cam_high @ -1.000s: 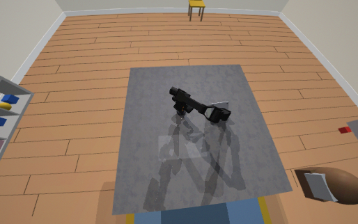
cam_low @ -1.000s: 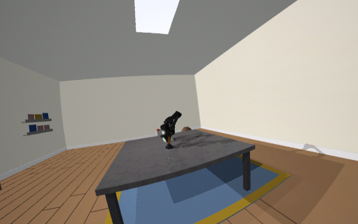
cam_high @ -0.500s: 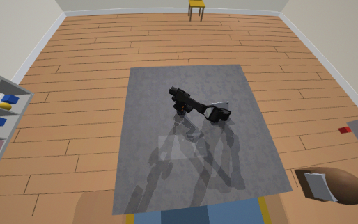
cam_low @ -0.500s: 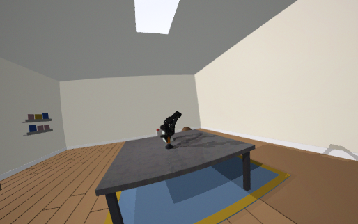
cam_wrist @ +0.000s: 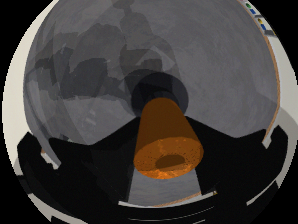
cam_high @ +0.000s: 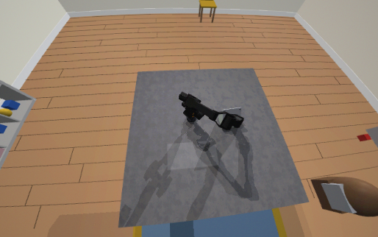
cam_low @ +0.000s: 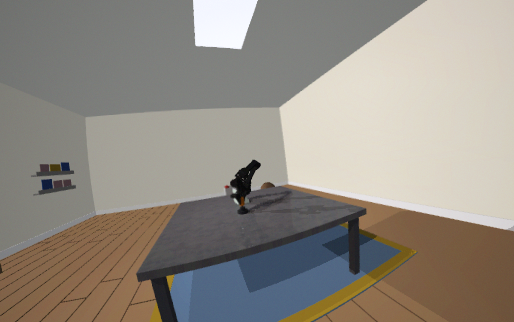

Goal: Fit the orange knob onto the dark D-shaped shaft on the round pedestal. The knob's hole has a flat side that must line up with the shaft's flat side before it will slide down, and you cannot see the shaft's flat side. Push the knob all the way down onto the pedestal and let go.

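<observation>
we see the gripper [cam_high: 193,115] [cam_low: 242,201] [cam_wrist: 161,120] clamped on the orange knob [cam_low: 242,201] [cam_wrist: 167,131], above the round pedestal [cam_low: 242,211] [cam_wrist: 141,95], likely so a turn can match the flats before pushing down. the knob hides the shaft's flat side, and we cannot tell whether the shaft has entered the hole.

The top view looks steeply down from high above the grey rectangular table [cam_high: 158,96] [cam_low: 215,232] [cam_wrist: 225,60], taking in its whole top and the plank floor around it. The exterior view stands farther back, near tabletop height, facing across the table to a plain cream wall [cam_low: 185,155]. The wrist view looks closely past the black gripper [cam_high: 193,113] [cam_low: 239,199] [cam_wrist: 167,157] toward the tabletop. Top and exterior views share the table and the black arm [cam_high: 207,110] [cam_low: 246,176].
</observation>
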{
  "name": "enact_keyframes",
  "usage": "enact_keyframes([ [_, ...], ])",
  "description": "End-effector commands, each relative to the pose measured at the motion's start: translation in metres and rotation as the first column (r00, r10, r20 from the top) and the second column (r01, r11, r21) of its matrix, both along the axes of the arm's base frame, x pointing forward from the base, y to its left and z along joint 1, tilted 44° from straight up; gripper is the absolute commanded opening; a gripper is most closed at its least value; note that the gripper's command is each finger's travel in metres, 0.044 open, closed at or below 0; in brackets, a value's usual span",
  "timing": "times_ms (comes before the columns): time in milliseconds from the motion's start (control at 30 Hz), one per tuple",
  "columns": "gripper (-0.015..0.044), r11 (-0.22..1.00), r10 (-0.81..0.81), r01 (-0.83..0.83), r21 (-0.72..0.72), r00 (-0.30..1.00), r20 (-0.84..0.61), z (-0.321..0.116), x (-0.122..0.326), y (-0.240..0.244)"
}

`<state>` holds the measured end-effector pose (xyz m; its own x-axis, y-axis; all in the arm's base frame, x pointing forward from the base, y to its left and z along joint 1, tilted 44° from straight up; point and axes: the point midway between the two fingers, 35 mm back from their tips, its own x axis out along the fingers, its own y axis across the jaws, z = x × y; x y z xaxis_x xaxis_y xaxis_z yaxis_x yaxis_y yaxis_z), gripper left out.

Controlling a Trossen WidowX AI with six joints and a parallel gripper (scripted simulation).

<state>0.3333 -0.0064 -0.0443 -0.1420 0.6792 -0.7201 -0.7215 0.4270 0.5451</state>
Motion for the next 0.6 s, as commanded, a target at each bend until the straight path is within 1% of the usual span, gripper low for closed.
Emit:
enact_keyframes([
  [0, 0.0000, 1.000, 0.006, -0.006, 0.000, 1.000, 0.012, 0.0019, 0.0004, -0.0033],
  [200, 0.0000, 0.990, 0.139, -0.143, 0.016, 0.980, 0.142, 0.0012, 0.0015, -0.0041],
  [567, 0.0000, 0.988, 0.147, -0.151, 0.017, 0.978, 0.149, 0.0005, 0.0028, -0.0030],
])
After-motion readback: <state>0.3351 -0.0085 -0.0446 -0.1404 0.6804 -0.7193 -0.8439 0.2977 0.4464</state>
